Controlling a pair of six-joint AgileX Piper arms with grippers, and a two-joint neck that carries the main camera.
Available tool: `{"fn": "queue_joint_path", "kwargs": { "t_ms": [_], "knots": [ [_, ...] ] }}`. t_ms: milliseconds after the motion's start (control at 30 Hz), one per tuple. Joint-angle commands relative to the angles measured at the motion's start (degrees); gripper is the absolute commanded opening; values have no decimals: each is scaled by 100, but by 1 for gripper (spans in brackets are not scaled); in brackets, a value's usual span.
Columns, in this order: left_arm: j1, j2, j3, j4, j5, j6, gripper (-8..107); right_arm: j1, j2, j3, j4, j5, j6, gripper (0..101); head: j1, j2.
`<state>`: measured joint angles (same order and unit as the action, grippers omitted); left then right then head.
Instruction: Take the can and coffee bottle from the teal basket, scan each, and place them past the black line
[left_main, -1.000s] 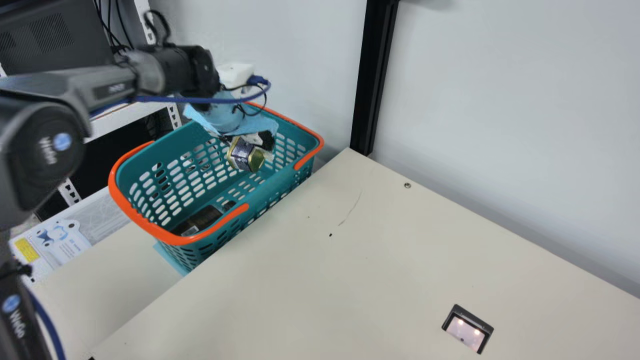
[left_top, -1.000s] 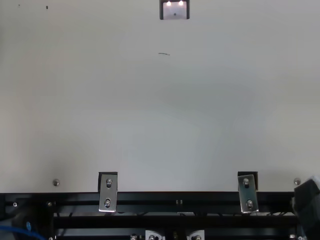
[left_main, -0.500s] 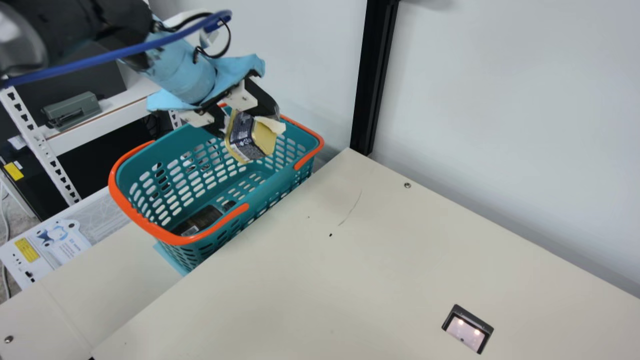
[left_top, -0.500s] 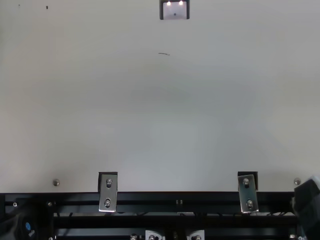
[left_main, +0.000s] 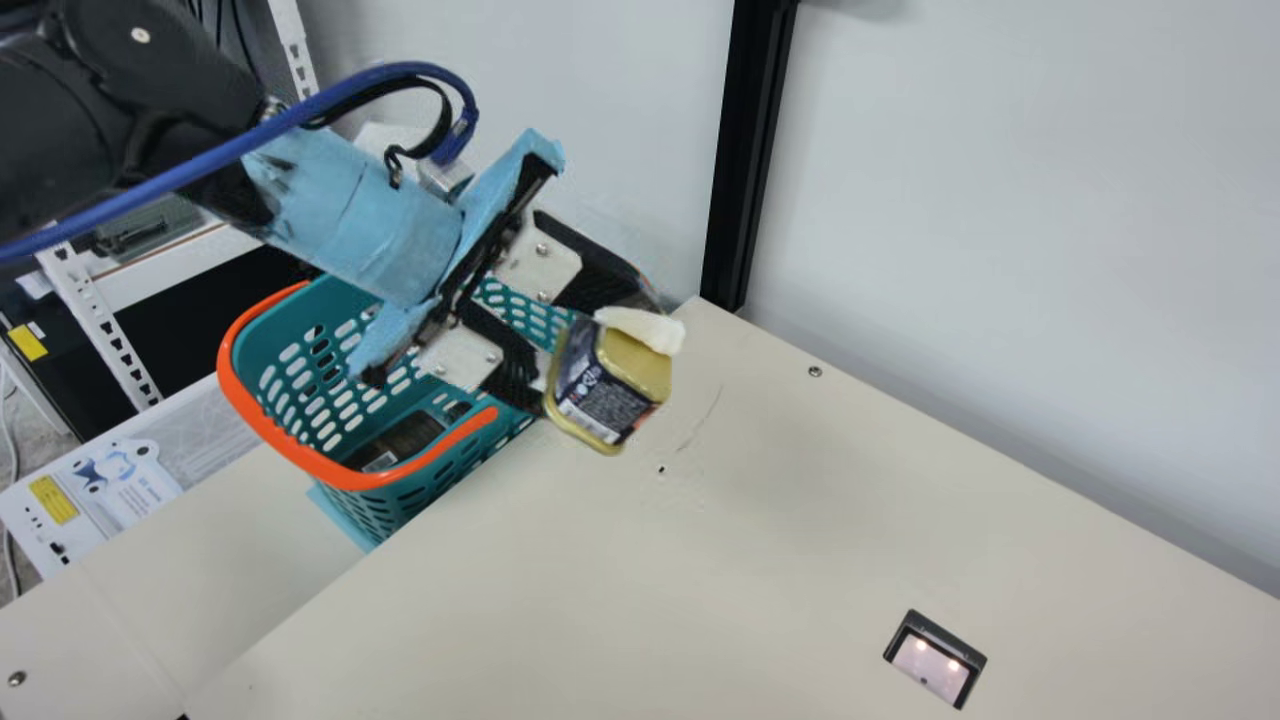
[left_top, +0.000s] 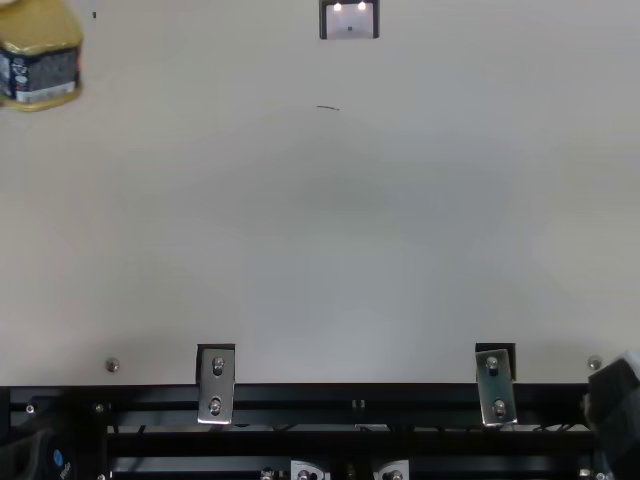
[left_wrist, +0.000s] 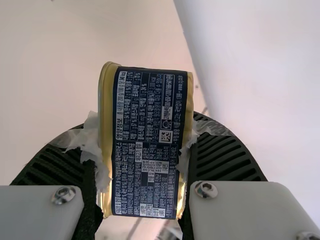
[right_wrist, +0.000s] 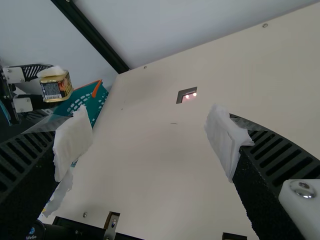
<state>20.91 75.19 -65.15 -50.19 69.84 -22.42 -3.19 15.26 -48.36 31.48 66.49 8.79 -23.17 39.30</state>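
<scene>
Right pincer (right_wrist: 151, 142) spread wide, white-padded; left pincer (left_main: 600, 348) grips can (right_wrist: 56, 89) near teal basket (right_wrist: 89, 102); scanner (right_wrist: 187, 95) lit.

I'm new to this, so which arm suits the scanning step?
Probably the left: its gripper already grips the can above the table, while the right gripper is open and empty.

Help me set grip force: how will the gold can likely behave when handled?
The can seems stiff, its rim undented in the left claw. Its smooth metal might slip without the white padding. Flat sides suggest little rolling.
</scene>
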Motion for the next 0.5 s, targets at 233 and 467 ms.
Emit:
{"fn": "queue_joint_path", "kwargs": {
  "t_ms": [233, 467],
  "knots": [
    [-173, -559, 769, -1541, 6, -840, 10, 0, 0, 0, 0, 0, 0, 101, -168, 86],
    [-180, -1076, 1264, -2220, 6, -1347, 10, 0, 0, 0, 0, 0, 0, 101, -168, 86]
  ]
}}
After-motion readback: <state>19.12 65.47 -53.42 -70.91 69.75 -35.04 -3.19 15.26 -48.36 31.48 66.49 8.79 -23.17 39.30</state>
